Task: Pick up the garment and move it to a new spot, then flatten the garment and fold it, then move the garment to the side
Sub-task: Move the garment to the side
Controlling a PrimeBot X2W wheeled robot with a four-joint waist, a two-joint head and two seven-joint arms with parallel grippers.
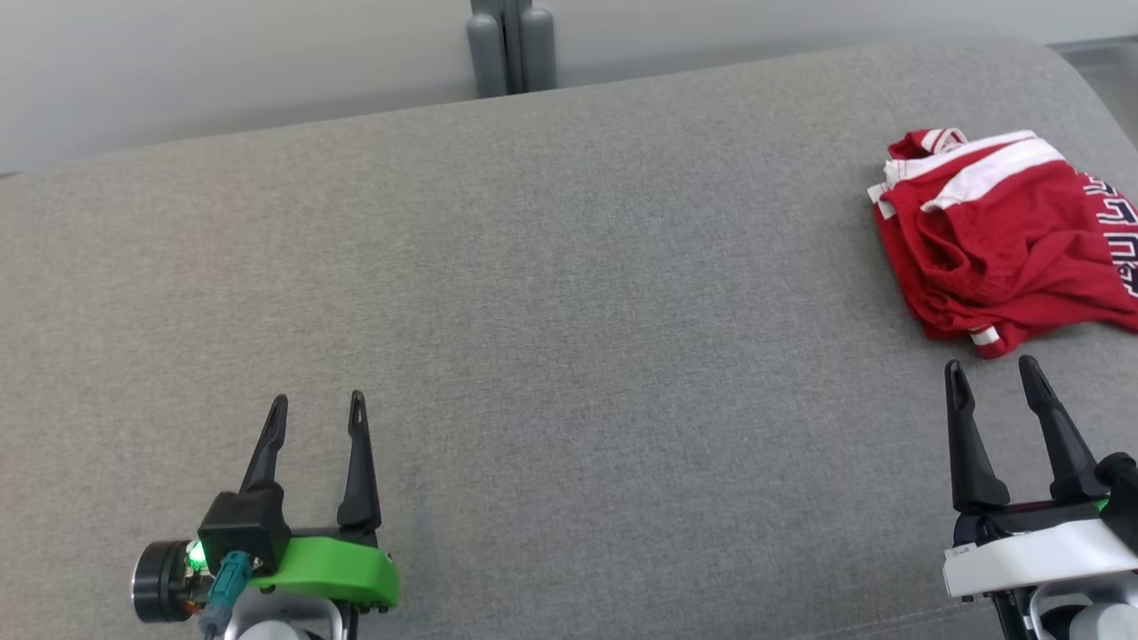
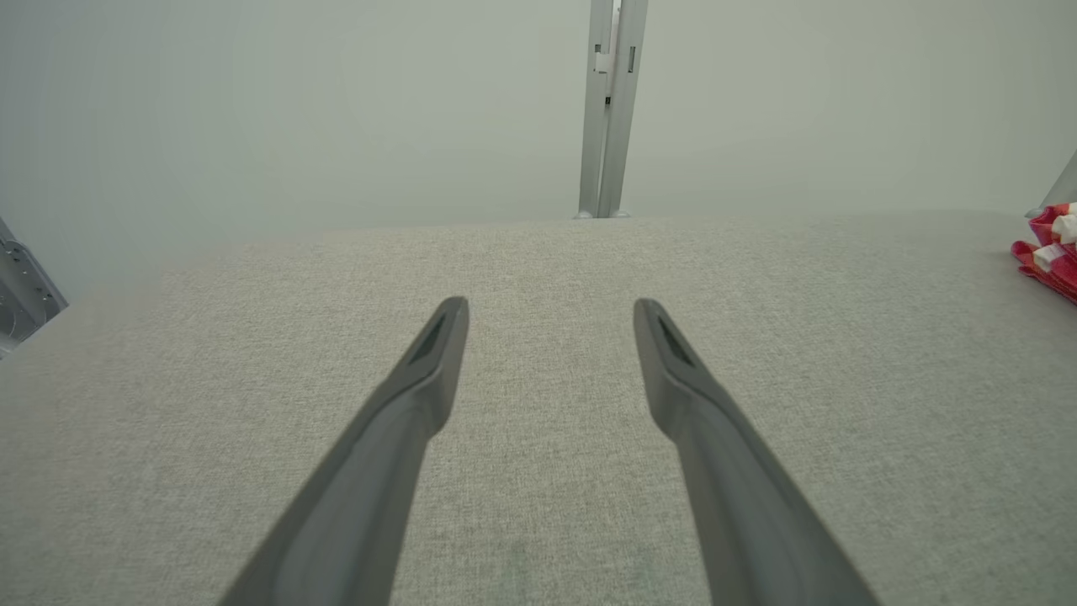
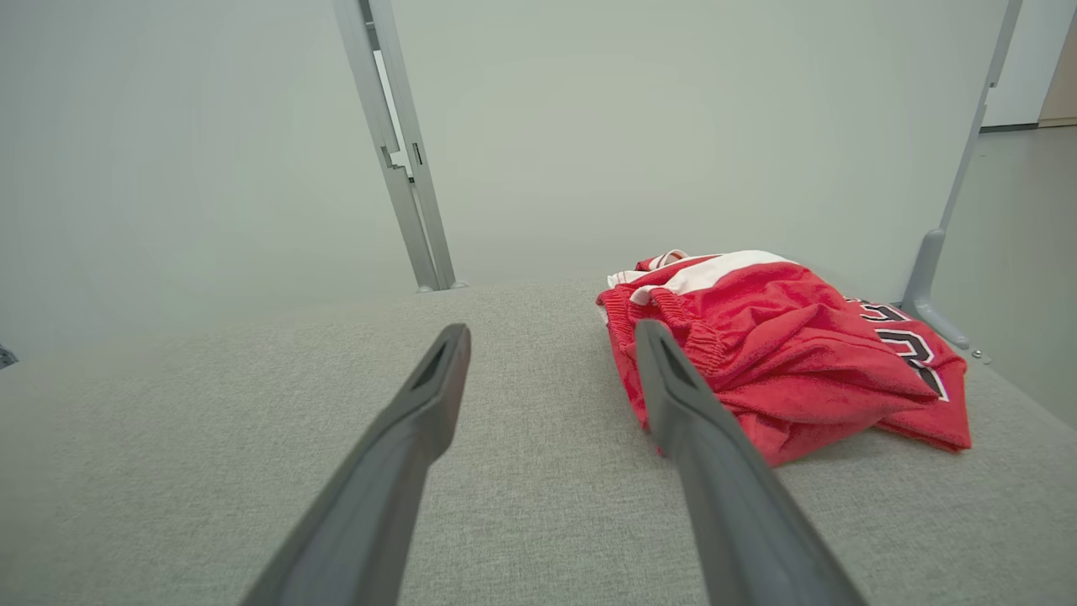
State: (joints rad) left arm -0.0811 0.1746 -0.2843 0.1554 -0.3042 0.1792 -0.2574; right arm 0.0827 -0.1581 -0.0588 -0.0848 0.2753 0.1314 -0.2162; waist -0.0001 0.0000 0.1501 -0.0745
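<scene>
Garment: red cloth garment with white stripes and dark lettering, bunched and loosely doubled at the far right of the surface.
Surface: grey woven upholstered surface; a grey metal post stands at its far edge.
Left gripper: near left, well apart from the garment; fingers spread, nothing between them.
Right gripper: near right, just short of the garment's near edge; fingers parted, empty.
Handling (judged): light, limp, not fragile; likely to sag and unfold when lifted.
Hold (judged): pinch the gathered waistband or a thick fold, not one loose layer.
</scene>
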